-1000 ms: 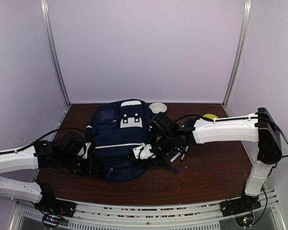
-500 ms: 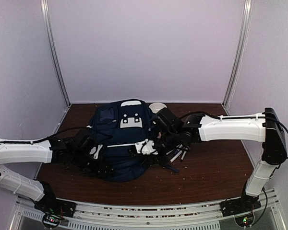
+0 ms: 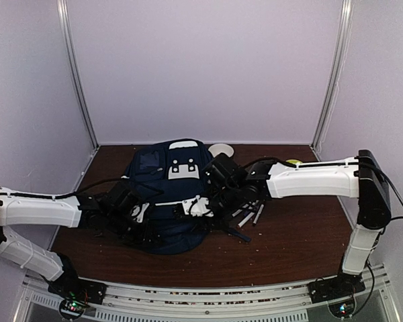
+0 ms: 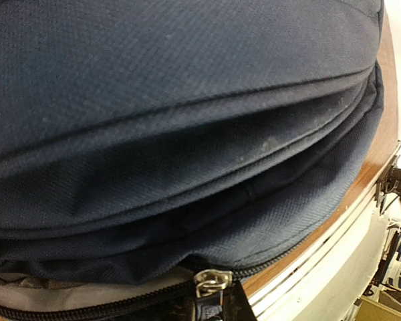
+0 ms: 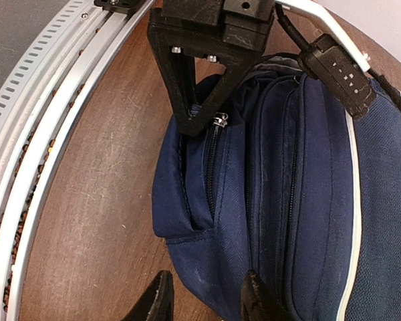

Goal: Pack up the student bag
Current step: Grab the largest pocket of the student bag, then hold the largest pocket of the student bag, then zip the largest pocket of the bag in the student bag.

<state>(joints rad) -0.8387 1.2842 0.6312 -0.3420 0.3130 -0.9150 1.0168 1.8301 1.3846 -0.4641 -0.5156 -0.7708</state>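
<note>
Surface: table [image 3: 289,248] of dark brown wood, scuffed and speckled with crumbs. A slotted metal rail [image 3: 208,295] runs along its near edge (orange-brown bits lie in the groove). Room: pale lilac walls [image 3: 208,67] on three sides, with metal uprights [image 3: 77,74] at the back corners.

The student bag [image 3: 166,176] lies flat, left of the table's centre, with its white patch toward the back edge and its rounded bottom toward the near edge.

The left gripper [image 5: 202,126] extends from the left edge, fingers pressed together on the zipper pull [image 4: 211,281] at the bag's near-left side.

The right gripper [image 5: 204,297] extends from the right with its fingers spread, one over bare wood and the other over the fabric. Cannot tell if they touch the bag.

The pens [image 3: 252,216] sit in a loose heap just right of the bag. A white bowl [image 3: 221,148] is near the back edge, beside the bag's top. A yellow-green object [image 3: 294,162] toward the back right is mostly hidden behind the right arm
</note>
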